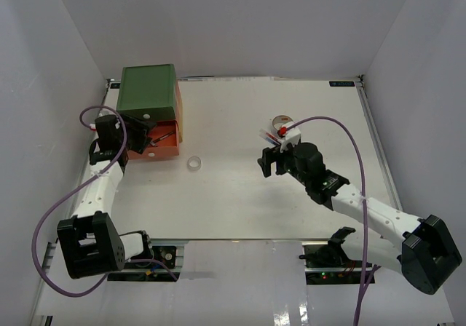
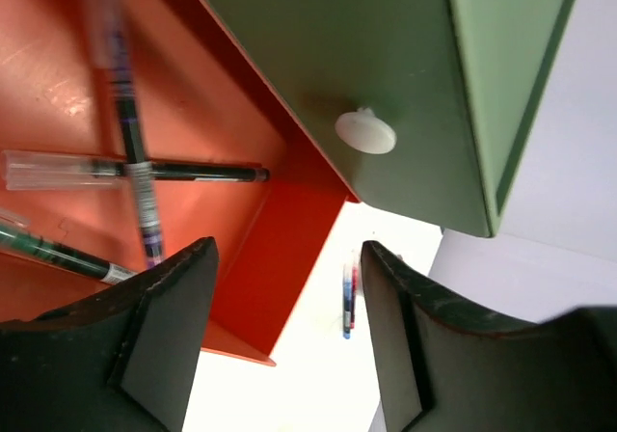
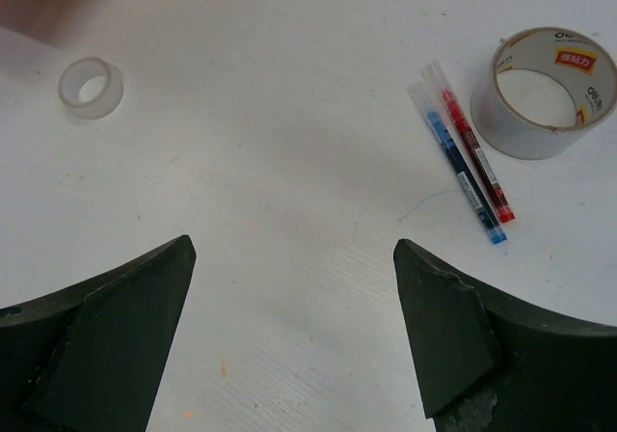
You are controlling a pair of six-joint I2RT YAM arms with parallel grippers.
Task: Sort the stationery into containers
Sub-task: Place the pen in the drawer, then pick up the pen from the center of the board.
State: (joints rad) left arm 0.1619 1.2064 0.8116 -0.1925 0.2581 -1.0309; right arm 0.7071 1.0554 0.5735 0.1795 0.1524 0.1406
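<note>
Left gripper (image 2: 289, 255): fingers apart, nothing between, over open orange drawer (image 2: 207, 75) under green drawer (image 2: 386, 56). Three pens in the orange one, one blurred pen (image 2: 130, 133) crossing another. Right gripper (image 3: 294, 254): wide apart, empty, above table (image 3: 289, 143). Blue pen (image 3: 465, 170) and red pen (image 3: 476, 154) touching, beside tape roll (image 3: 506, 128). Clear ring (image 3: 91, 87) well apart.

Top cam looks down from behind; wrist cams sit close (both catch the red and blue pens (image 3: 461, 162)).

Orange drawer (image 2: 222, 85) open, dark pens (image 2: 193, 172) crossed inside; blue-red pen pair (image 3: 463, 167) beside tape roll (image 3: 513, 128); clear ring (image 3: 106, 99) apart.
</note>
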